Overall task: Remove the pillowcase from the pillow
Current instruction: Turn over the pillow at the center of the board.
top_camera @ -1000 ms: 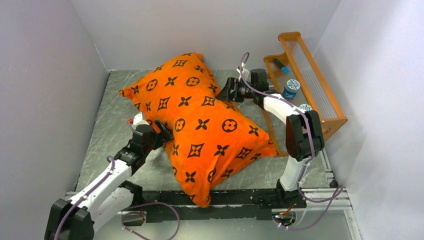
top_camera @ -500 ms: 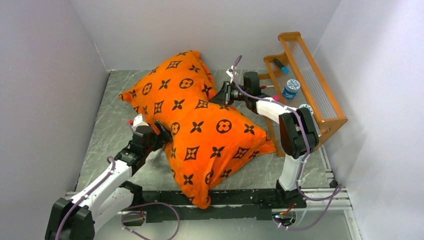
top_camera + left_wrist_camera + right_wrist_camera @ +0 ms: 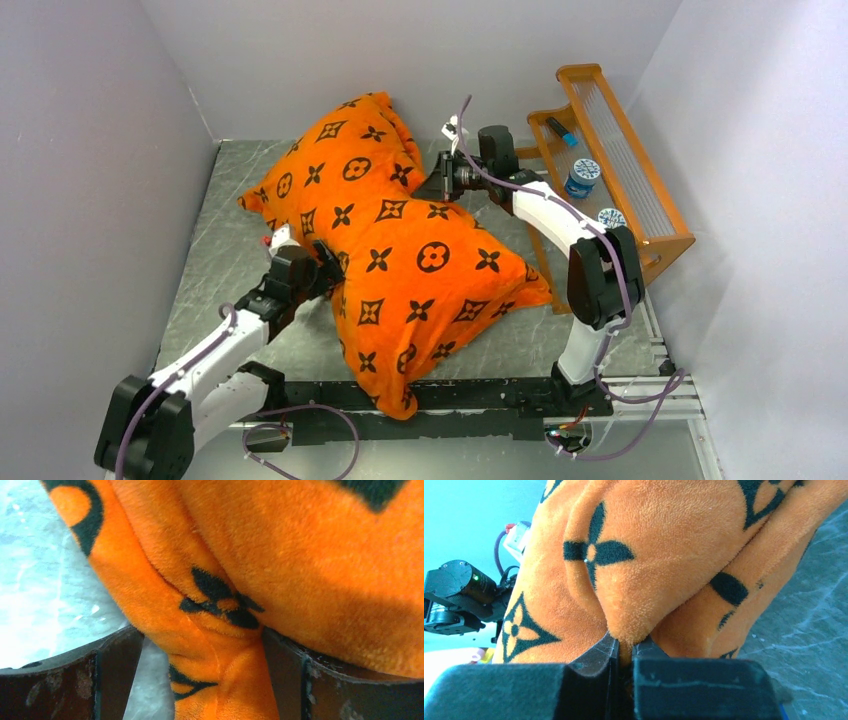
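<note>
Two holds forming on pillowcase [image 3: 400,250], lying mid table [image 3: 230,200]: right gripper [image 3: 624,647] at 1 o'clock pinching fold tight, likely anchoring for pull; left gripper [image 3: 202,680] at 8 o'clock gaping wide around fold, not clamping. Pillow hiding inside, unseen.

A fold of the orange pillowcase [image 3: 300,555] sits between the left tool's [image 3: 205,680] wide-spread fingers [image 3: 65,680], grey table [image 3: 35,595] showing at left.
</note>
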